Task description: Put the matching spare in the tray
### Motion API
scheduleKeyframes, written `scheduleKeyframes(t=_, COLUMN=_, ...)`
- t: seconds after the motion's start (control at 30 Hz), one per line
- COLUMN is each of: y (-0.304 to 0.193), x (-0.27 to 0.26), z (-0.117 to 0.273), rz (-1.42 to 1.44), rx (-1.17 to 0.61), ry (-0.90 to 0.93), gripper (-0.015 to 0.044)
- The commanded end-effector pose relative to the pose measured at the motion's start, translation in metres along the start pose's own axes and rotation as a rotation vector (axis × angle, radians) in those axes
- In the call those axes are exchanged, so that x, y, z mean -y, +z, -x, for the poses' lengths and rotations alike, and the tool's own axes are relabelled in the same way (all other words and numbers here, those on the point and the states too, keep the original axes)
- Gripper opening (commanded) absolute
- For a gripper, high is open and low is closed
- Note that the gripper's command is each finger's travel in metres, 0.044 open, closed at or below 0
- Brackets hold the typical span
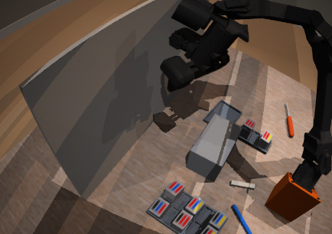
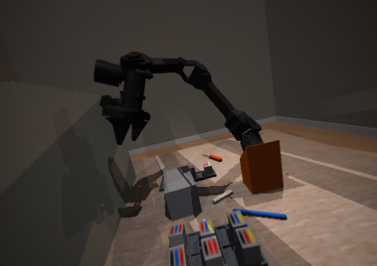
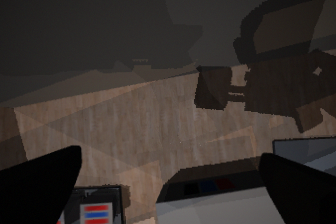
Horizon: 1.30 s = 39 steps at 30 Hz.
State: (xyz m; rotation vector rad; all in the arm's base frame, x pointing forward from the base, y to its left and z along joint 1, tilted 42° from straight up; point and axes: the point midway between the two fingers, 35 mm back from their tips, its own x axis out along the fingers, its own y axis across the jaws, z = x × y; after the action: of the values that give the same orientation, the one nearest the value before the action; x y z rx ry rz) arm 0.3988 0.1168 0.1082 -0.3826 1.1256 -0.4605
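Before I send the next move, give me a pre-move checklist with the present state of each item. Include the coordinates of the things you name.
1. End effector [image 1: 176, 89] [image 2: 127, 142] [image 3: 173, 158] open with nothing between its fingers: ok.
2. Code on the back of the mounted unit [image 1: 212, 141] [image 2: 180, 191] [image 3: 215, 207] in the wrist camera's sight: ok, dark, blue and red patches show, though dim and foreshortened.
3. Exact stripe order confirmed against one spare: cannot tell.
4. Tray [image 1: 229, 111] [image 3: 300, 150] holding the matching spare: not ok, no spare shows in it.
5. Orange-handled screwdriver [image 1: 290, 127] [image 2: 215, 157] and blue rod [image 1: 242, 219] [image 2: 263, 214] away from the tray: ok.

perhaps black-blue-red code, grey unit [image 1: 213, 143] [image 2: 180, 196] [image 3: 215, 206]
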Motion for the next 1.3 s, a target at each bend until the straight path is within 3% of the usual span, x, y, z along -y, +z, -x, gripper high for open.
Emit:
scheduleKeyframes(t=0.0, y=-0.032, x=0.043, z=-0.046, rz=0.216, rx=-0.338, ry=-0.118, gripper=0.044)
scheduleKeyframes(t=0.8, y=-0.036, x=0.045, z=-0.051, rz=0.253, rx=-0.376, ry=-0.123, gripper=0.044)
scheduleKeyframes(t=1.03, y=-0.075, x=-0.062, z=-0.074, rz=0.891, rx=-0.399, ry=0.023, gripper=0.044)
scheduleKeyframes(t=1.27, y=-0.149, x=-0.16, z=-0.099, rz=1.587, rx=-0.398, ry=0.173, gripper=0.044)
